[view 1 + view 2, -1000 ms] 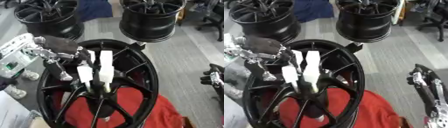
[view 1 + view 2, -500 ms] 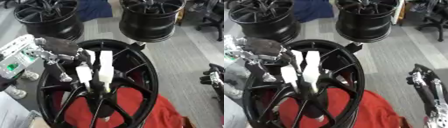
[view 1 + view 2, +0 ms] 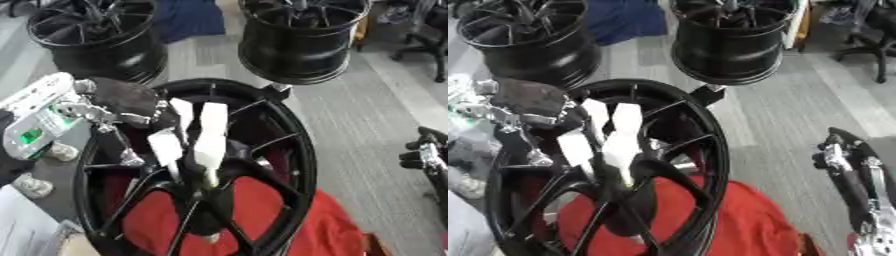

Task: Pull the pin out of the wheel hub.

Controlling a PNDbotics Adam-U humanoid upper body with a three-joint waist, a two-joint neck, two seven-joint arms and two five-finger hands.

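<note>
A black spoked wheel hub (image 3: 289,145) lies on a red cloth (image 3: 262,210) in the middle. Four white pins stand out around its centre, two on the left and two on the right. My left hand (image 3: 122,97) hovers over the hub's left rim. Its fingers (image 3: 144,118) reach right to the upper end of the pins on the left, and its thumb (image 3: 131,159) hangs down well apart from them. Nothing is closed in that hand. My right hand (image 3: 842,162) rests at the right edge, fingers up and relaxed, away from the hub.
Two more black wheel hubs stand behind, one at the back left (image 3: 96,35) and one at the back right (image 3: 302,40). A blue cloth (image 3: 188,17) lies between them. Grey floor stretches to the right of the hub. White objects lie at the lower left (image 3: 35,185).
My left hand has crept a little to the right, bringing its fingers closer to the white pins. The hub has turned a little, and the pins with it; my right hand has stayed put.
</note>
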